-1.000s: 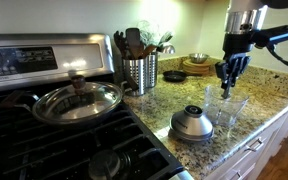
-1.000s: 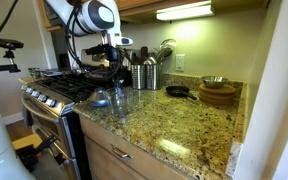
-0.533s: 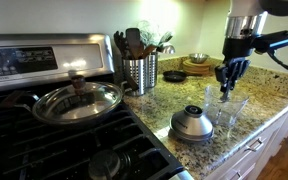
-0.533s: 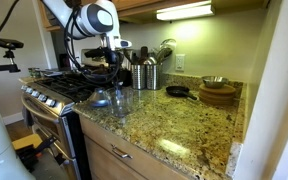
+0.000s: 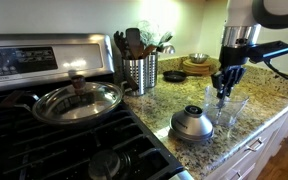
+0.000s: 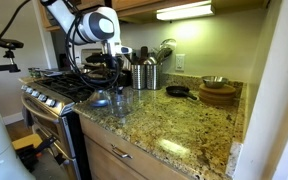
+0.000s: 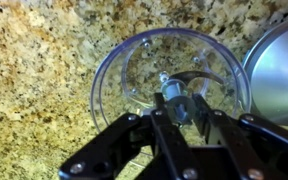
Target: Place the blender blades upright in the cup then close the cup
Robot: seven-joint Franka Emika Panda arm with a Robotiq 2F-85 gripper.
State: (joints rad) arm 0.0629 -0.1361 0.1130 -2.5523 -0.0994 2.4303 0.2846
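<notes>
Blender blades [image 7: 176,88] hang pinched in the hand [image 7: 179,108], whose two fingers press in on the central hub from either side. In the wrist view the blades sit inside the circle of the cup [image 7: 106,72], near its middle, with the curved metal arms spread above the clear base. In an exterior view the hand [image 5: 224,84] is low over the cup [image 5: 227,110], which stands on the granite bench [image 5: 159,101] just beside the silver dome lid [image 5: 192,124]. Whether the hub already touches the bottom I cannot tell.

The main risk, as I judge it, is a release while the hub is tilted or short of the floor: the blades would then tip over and lie on their side instead of standing upright. The cup is light, clear plastic, so a finger catching its rim on the way out could drag or topple it. A blade arm snagging a finger pad as the hand spreads would have the same effect. Closing comes after, and the lid [image 7: 280,62] is smooth and domed; a poor grip there could let it slip onto the bench or knock the cup.
</notes>
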